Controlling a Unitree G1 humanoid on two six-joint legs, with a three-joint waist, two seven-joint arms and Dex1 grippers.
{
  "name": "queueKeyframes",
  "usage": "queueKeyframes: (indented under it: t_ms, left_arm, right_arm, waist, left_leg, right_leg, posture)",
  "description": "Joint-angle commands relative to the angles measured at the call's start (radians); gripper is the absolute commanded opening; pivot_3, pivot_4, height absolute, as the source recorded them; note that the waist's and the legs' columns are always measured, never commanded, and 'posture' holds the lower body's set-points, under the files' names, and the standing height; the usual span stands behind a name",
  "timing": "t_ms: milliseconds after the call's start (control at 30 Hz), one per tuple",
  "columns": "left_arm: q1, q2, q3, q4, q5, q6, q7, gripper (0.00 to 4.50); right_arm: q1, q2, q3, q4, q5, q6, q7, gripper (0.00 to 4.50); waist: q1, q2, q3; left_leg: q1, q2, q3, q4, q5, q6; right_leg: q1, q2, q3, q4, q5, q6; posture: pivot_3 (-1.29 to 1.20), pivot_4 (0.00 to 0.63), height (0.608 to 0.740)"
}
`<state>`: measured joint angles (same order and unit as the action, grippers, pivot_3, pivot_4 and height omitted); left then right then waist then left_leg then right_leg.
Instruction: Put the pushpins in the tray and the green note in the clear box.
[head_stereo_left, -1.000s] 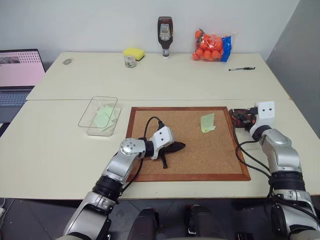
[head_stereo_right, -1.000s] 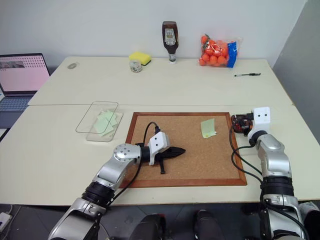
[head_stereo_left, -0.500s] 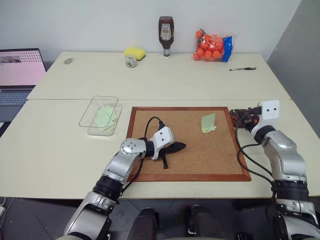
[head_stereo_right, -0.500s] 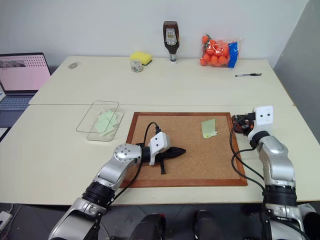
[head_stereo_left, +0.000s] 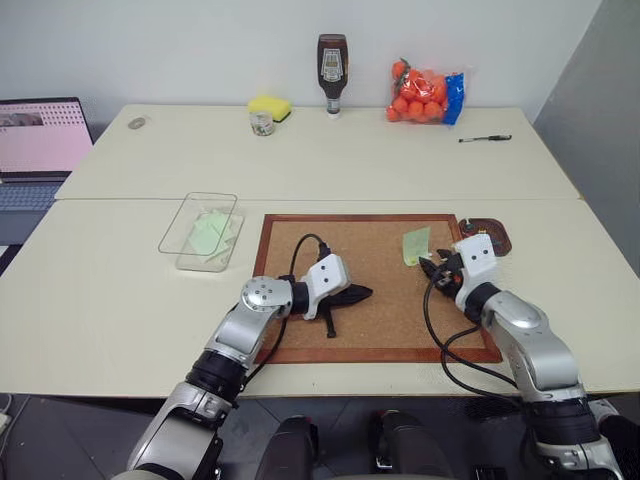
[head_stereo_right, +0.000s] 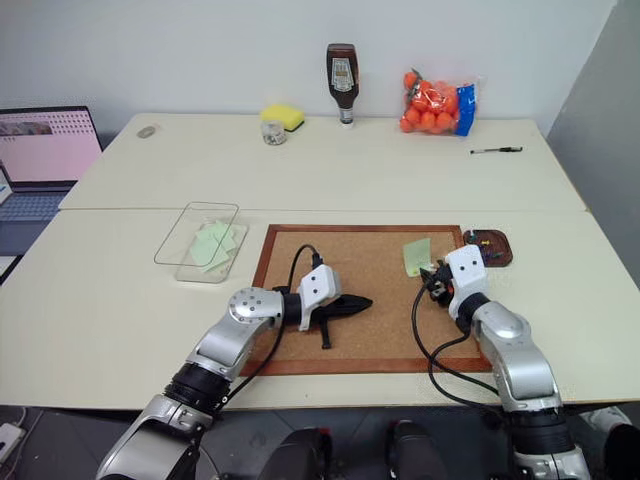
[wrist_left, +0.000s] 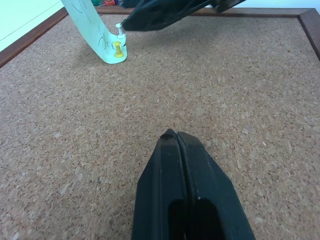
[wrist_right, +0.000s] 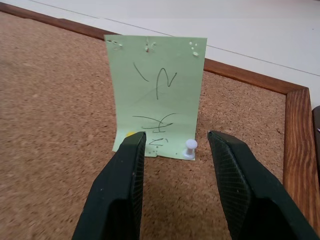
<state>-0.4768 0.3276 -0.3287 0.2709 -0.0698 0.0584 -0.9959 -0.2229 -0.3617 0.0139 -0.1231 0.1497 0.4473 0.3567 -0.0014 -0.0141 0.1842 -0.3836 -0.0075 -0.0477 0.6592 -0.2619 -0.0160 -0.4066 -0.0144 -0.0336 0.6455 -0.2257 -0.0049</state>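
Note:
The green note (wrist_right: 157, 115), with pen marks on it, lies on the cork board (head_stereo_left: 380, 300), its near edge held by a white pushpin (wrist_right: 189, 147) and a yellow pushpin (wrist_left: 117, 50). My right gripper (wrist_right: 176, 137) is open just short of that edge, with one finger (wrist_right: 125, 170) on each side of it and nothing held. My left gripper (head_stereo_left: 358, 293) is shut and empty, low over the middle of the board. The dark brown tray (head_stereo_left: 503, 240) sits off the board's far right corner with tiny coloured pins in it. The clear box (head_stereo_left: 200, 232), left of the board, holds pale green paper.
A laptop (head_stereo_left: 35, 150) stands at the far left. Along the back of the table are a small glass jar (head_stereo_left: 261, 122), a yellow sponge (head_stereo_left: 268, 105), a sauce bottle (head_stereo_left: 331, 60), a bag of oranges (head_stereo_left: 425, 92) and a pen (head_stereo_left: 485, 137).
My right gripper has come from over the tray leftward and nearer, onto the cork board at the note's near edge, which uncovers the tray. The left arm has stayed still.

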Motion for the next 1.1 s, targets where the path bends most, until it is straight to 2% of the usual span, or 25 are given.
queueKeyframes:
  t_ms: [33,200,333,500,567,1100]
  left_arm:
    - [0.024,0.006,-0.042,0.031,0.029,0.014,-0.025,0.0]
    - [0.025,0.007,-0.041,0.03,0.029,0.014,-0.023,0.0]
    - [0.028,0.008,-0.041,0.024,0.029,0.016,-0.023,0.0]
    - [0.03,0.008,-0.042,0.021,0.028,0.017,-0.024,0.0]
    - [0.031,0.009,-0.042,0.019,0.028,0.018,-0.024,0.0]
    - [0.036,0.01,-0.046,0.019,0.028,0.022,-0.027,0.0]
  right_arm:
    - [-0.04,0.011,-0.005,0.043,-0.021,-0.046,-0.013,2.06]
    - [-0.059,0.018,-0.012,0.083,-0.028,-0.068,-0.018,2.06]
    - [-0.062,0.023,-0.016,0.089,-0.025,-0.075,-0.019,1.49]
    - [-0.06,0.026,-0.018,0.088,-0.025,-0.075,-0.021,0.37]
    - [-0.057,0.026,-0.02,0.081,-0.025,-0.076,-0.023,0.06]
    - [-0.054,0.063,-0.059,-0.038,0.005,-0.059,-0.056,0.02]
  waist:
    - [0.0,0.0,0.0]
    - [0.0,0.0,0.0]
    - [0.0,0.0,0.0]
    - [0.0,0.0,0.0]
    - [0.0,0.0,0.0]
    - [-0.001,0.0,0.0]
  left_leg:
    - [0.0,0.0,0.0,0.0,0.0,0.0]
    - [0.0,0.0,0.0,0.0,0.0,0.0]
    - [0.0,0.0,0.0,0.0,0.0,0.0]
    - [0.0,0.0,0.0,0.0,0.0,0.0]
    - [0.0,0.0,0.0,0.0,0.0,0.0]
    - [0.0,0.0,-0.001,0.0,0.0,0.0]
  right_leg:
    - [0.0,0.0,0.0,0.0,0.0,0.0]
    - [0.0,0.0,0.0,0.0,0.0,0.0]
    - [0.0,0.0,0.0,0.0,0.0,0.0]
    - [0.0,0.0,0.0,0.0,0.0,0.0]
    - [0.0,0.0,0.0,0.0,0.0,0.0]
    - [0.0,0.0,0.0,0.0,0.0,0.0]
  posture:
    - [0.0,0.15,0.74]
    - [0.0,0.15,0.74]
    - [0.0,0.15,0.74]
    - [0.0,0.15,0.74]
    - [0.0,0.15,0.74]
    - [0.0,0.15,0.74]
